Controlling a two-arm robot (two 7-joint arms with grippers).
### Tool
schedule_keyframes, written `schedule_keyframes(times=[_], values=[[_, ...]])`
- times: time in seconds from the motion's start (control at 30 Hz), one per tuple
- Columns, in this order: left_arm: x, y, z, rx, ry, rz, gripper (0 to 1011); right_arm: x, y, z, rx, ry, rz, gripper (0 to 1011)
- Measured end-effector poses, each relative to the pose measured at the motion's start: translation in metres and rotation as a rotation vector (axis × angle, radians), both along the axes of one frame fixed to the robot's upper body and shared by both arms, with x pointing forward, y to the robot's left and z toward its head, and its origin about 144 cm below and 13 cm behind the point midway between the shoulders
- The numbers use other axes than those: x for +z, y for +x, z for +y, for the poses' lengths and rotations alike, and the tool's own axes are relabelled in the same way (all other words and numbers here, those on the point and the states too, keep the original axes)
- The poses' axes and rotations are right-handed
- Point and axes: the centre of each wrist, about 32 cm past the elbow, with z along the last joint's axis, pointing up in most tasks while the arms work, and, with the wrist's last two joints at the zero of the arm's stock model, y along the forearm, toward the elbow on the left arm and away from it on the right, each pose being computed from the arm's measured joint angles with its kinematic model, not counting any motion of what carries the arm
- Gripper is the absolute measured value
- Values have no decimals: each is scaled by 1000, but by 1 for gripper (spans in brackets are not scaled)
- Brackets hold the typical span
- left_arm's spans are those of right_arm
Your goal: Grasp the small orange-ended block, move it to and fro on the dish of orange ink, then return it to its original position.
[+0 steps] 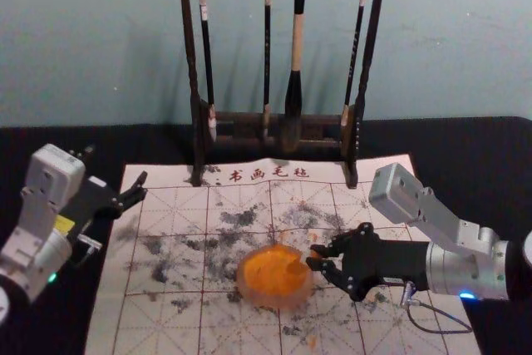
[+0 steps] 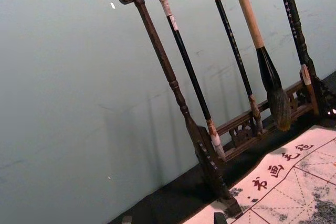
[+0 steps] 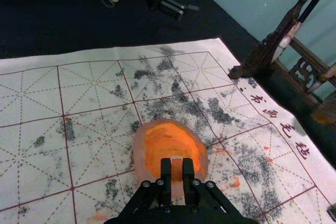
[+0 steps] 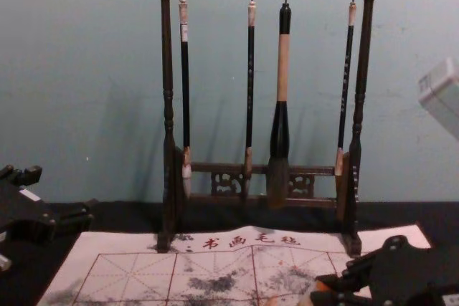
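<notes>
My right gripper [image 1: 314,260] is at the right edge of the ink dish [image 1: 270,278], a round, shallow dish coated with orange. In the right wrist view the right gripper [image 3: 177,176] is shut on the small orange-ended block [image 3: 177,169], held between both fingertips over the edge part of the dish [image 3: 157,148]. Whether the block's lower end touches the ink cannot be told. In the chest view the right gripper [image 4: 331,288] comes in at the lower right. My left gripper [image 1: 116,174] stays parked at the left, open; its fingertips [image 2: 126,220] are apart in the left wrist view.
A dark wooden rack [image 1: 274,120] with several hanging brushes stands behind the dish, at the back of the white gridded felt mat [image 1: 166,205]. The large brush [image 4: 280,134] hangs right of the rack's middle. Black cloth surrounds the mat.
</notes>
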Motion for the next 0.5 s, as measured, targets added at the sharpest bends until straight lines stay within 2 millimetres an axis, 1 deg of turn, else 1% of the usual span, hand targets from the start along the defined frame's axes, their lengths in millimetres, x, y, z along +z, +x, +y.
schedule_keyframes(times=[0.27, 0.4, 0.5], values=[[0, 0, 0, 0, 0, 0, 1001, 6, -2, -3, -2, 1, -13, 100], [0, 0, 0, 0, 0, 0, 1001, 11, -6, -8, -17, 3, -24, 100], [0, 0, 0, 0, 0, 0, 1001, 16, -10, -17, -41, 6, -31, 100]])
